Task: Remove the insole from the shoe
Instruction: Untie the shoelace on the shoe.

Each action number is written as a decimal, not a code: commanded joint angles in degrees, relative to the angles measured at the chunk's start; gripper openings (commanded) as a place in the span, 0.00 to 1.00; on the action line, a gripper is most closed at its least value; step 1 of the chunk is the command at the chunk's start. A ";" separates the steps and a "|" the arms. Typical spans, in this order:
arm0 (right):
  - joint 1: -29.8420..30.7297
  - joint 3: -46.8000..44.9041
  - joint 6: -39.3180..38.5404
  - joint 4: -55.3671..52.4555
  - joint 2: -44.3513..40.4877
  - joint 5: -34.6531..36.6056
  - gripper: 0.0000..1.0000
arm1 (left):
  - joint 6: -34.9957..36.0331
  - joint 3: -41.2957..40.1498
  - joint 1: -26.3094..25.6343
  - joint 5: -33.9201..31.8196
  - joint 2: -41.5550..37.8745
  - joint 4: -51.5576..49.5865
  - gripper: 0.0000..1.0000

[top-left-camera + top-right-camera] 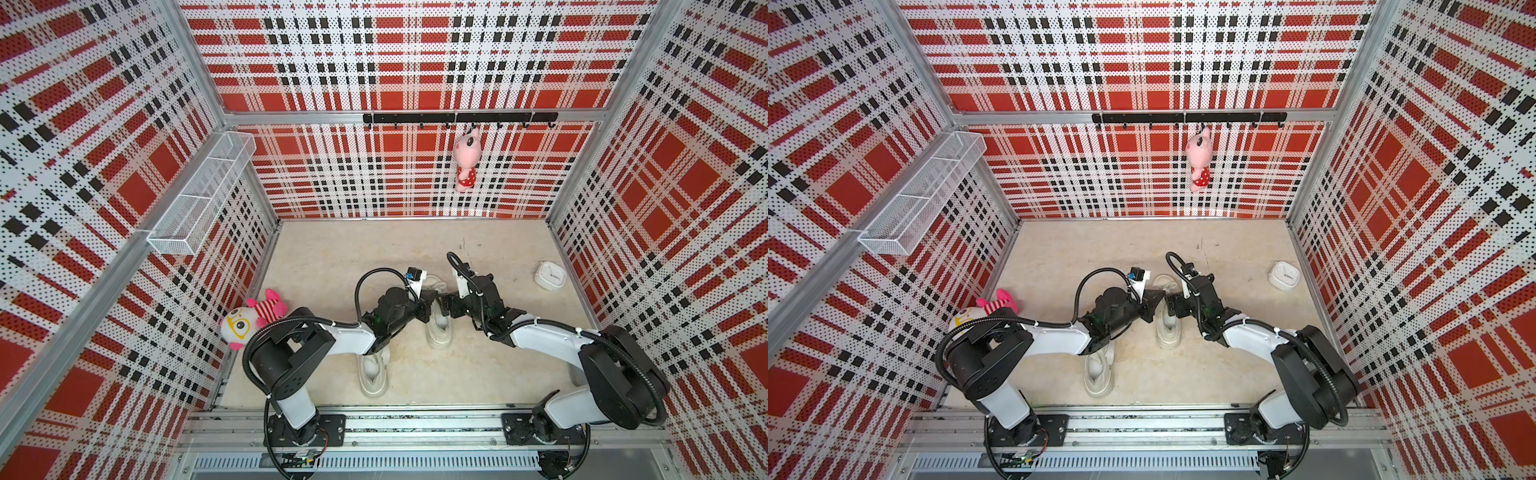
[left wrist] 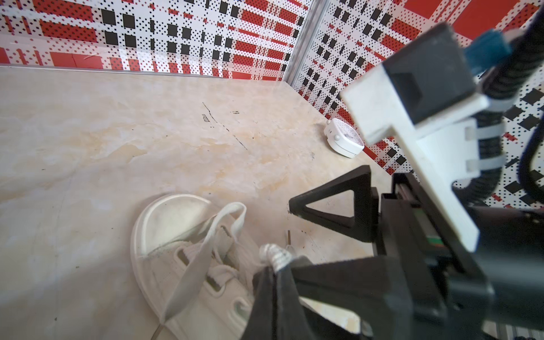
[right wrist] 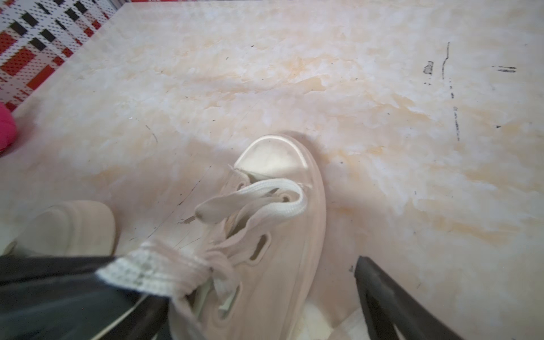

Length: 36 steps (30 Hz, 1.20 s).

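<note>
1. The shoe (image 1: 439, 332) sits in the middle of the table (image 1: 332, 257). A second shoe (image 1: 373, 374) lies nearer the front.
2. The left gripper (image 2: 276, 270) is pressed together on the lace (image 3: 141, 272). It holds the lace up above the shoe.
3. The right gripper (image 2: 294, 237) is spread wide and holds nothing. It hangs just over the shoe, close beside the left one.
4. The insole has not come out, so I think it is inside the shoe. I cannot see it well. Something pale shows in the heel hole in both top views, but I cannot tell if that is the insole.
5. I think the step now is to loosen the lace, with the right gripper closing beside the held lace.
6. To do it well, the left gripper should hold the lace tight so it stays up.
7. The right gripper should go in beside the left one, with one finger on each side of the lace.
8. It must pinch only the lace. The tongue and the side of the shoe are close and easy to catch by mistake.
9. Then it should pull slowly, up and away from the shoe. If it pulls fast, the whole shoe may lift off the table.
</note>
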 commanded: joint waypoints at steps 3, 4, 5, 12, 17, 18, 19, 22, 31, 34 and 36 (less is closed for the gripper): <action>-0.04 2.54 3.00 -3.06 2.11 10.75 0.86 | -0.22 -1.11 -0.41 -1.78 -4.04 3.32 0.00; -0.11 2.54 3.81 -3.99 2.12 12.30 0.85 | -0.30 -1.51 -0.41 -2.52 -4.50 3.36 0.00; -0.20 2.48 4.84 -4.87 1.98 13.85 0.85 | -0.31 -1.98 -0.32 -3.43 -4.97 3.38 0.00; -2.11 0.90 10.34 -12.16 -0.14 20.48 0.86 | -5.45 -7.16 2.40 -7.08 -7.64 5.33 0.00; -4.78 -1.52 15.13 -15.59 -2.96 22.15 0.88 | -9.16 -10.94 5.19 -5.58 -7.72 9.38 0.00; -5.38 -1.95 15.93 -16.02 -3.58 21.97 0.88 | -9.36 -11.23 5.43 -5.49 -7.59 9.76 0.00; -5.84 -2.47 16.68 -16.57 -4.26 22.12 0.87 | -9.46 -11.51 5.53 -5.80 -7.55 9.89 0.00; -7.30 -3.81 18.35 -18.48 -6.57 23.43 0.89 | -9.68 -12.31 5.82 -6.64 -7.73 9.97 0.00; -17.01 -7.69 19.77 -23.50 -16.39 21.68 0.89 | -10.16 -12.88 6.27 -7.38 -8.01 10.15 0.00; -19.13 -8.43 18.71 -24.03 -20.02 20.07 0.89 | -10.16 -12.89 6.36 -7.32 -8.03 10.15 0.00; -19.28 -8.77 15.33 -21.50 -22.16 15.65 0.91 | -10.03 -12.70 6.40 -6.45 -7.74 10.15 0.00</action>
